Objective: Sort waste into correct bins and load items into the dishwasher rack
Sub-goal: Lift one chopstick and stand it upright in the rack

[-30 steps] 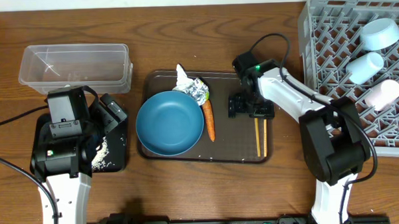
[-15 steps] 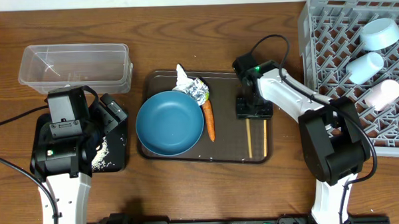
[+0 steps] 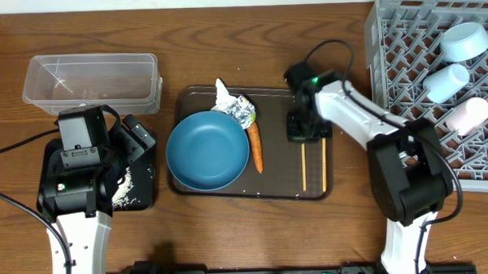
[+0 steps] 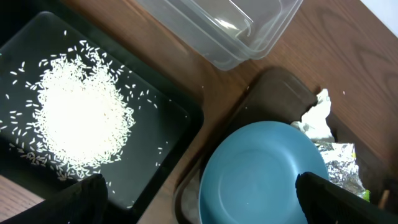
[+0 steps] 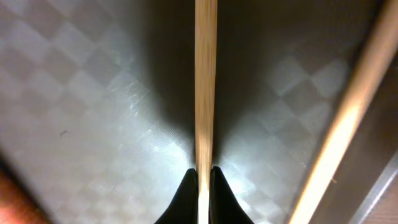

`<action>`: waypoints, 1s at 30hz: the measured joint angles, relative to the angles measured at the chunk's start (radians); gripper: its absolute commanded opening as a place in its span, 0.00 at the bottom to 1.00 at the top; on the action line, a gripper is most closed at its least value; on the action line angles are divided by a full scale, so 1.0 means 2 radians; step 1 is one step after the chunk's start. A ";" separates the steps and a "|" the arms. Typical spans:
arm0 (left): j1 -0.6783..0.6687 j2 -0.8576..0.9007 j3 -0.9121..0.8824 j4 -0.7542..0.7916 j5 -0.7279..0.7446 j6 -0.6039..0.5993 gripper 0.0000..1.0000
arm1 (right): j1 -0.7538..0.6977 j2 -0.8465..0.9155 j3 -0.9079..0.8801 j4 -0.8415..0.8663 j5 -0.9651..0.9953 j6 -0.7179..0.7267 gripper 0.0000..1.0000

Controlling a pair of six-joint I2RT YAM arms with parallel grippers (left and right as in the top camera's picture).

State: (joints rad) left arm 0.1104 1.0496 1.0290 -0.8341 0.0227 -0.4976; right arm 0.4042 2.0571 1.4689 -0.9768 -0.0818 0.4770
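One wooden chopstick (image 5: 206, 87) sits pinched between the pressed-together fingertips of the right gripper (image 5: 204, 186). The second chopstick (image 5: 348, 124) lies free just beside it, both toward the 3 o'clock edge of the brown serving tray (image 3: 278, 180).

A lift would likely leave that second stick behind. The thin stick could also swivel or slip out on the way to the dishwasher rack (image 3: 387, 51) at 2 o'clock.

Only the right wrist view shows the single-stick pinch; overhead, the gripper body hides it. Only the overhead view shows the rack. The left gripper (image 4: 202, 186) hangs spread wide over the black tray (image 3: 144, 189) at 9 o'clock.
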 measured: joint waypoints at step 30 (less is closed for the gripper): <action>0.000 0.000 0.000 0.000 0.000 0.000 0.99 | -0.269 -0.052 0.186 0.044 -0.006 -0.237 0.01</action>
State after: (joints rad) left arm 0.1104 1.0496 1.0290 -0.8345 0.0227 -0.4976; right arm -0.1333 1.9526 1.8408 -0.8890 -0.0948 0.0032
